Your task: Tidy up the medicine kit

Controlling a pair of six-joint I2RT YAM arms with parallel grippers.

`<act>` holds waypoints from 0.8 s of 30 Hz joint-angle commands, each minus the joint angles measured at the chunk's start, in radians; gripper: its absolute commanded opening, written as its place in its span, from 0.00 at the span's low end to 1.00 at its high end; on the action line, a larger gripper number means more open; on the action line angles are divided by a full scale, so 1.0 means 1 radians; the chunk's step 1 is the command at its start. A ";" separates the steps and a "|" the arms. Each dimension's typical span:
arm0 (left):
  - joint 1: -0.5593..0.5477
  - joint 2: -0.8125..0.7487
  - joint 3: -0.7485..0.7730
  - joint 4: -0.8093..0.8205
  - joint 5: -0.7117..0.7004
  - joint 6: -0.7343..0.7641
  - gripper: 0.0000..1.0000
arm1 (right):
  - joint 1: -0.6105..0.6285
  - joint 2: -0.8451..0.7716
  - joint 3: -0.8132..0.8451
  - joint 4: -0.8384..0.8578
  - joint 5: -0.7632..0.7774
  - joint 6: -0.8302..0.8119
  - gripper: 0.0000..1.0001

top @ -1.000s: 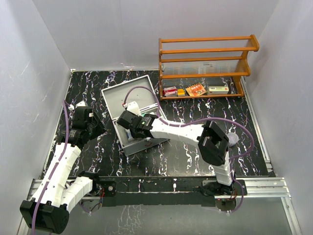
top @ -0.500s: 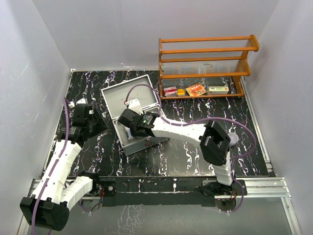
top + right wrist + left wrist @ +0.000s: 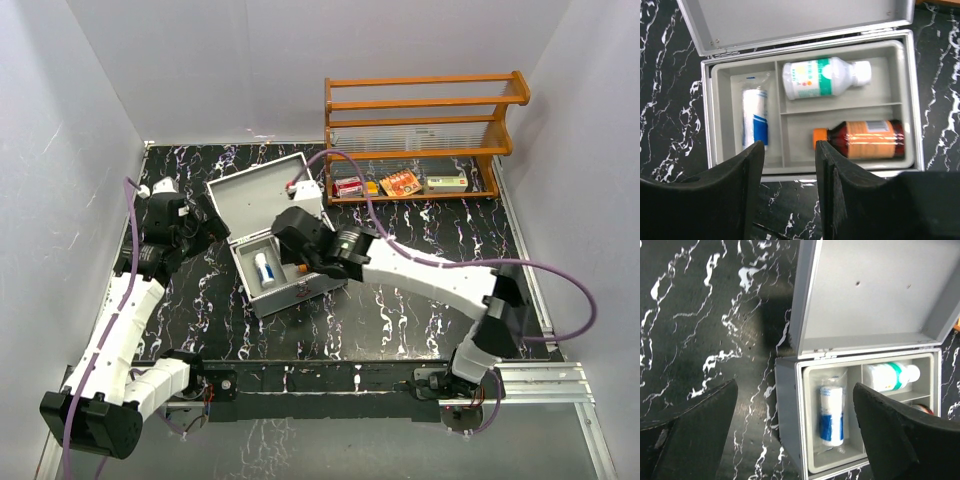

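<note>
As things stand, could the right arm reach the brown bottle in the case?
Probably yes: the lid is up, nothing covers the brown bottle, and the right claw hovers open nearby.

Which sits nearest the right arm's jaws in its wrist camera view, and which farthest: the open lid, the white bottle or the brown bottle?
1. Brown bottle, lying in the tray's near compartment, just past the jaws.
2. White bottle, lying in the compartment behind it.
3. Open lid, at the medicine kit's far edge.
</note>
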 commanded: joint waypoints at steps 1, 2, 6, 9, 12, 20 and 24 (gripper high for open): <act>0.009 0.012 0.054 0.126 0.016 0.086 0.99 | -0.030 -0.154 -0.130 0.082 0.085 0.113 0.45; 0.015 0.028 0.061 0.145 0.023 0.098 0.99 | -0.040 -0.186 -0.166 0.092 0.085 0.130 0.45; 0.078 0.130 0.096 0.213 0.132 0.164 0.99 | -0.066 -0.287 -0.304 0.107 0.088 0.194 0.49; 0.147 0.211 0.114 0.277 0.282 0.182 0.99 | -0.090 -0.352 -0.387 0.122 0.060 0.244 0.50; 0.225 0.289 0.118 0.355 0.434 0.183 0.99 | -0.109 -0.400 -0.447 0.140 0.027 0.269 0.51; 0.371 0.467 0.100 0.623 0.889 0.174 0.99 | -0.115 -0.460 -0.497 0.144 0.019 0.283 0.51; 0.381 0.562 0.106 0.729 1.012 0.129 0.99 | -0.115 -0.473 -0.501 0.145 0.022 0.290 0.51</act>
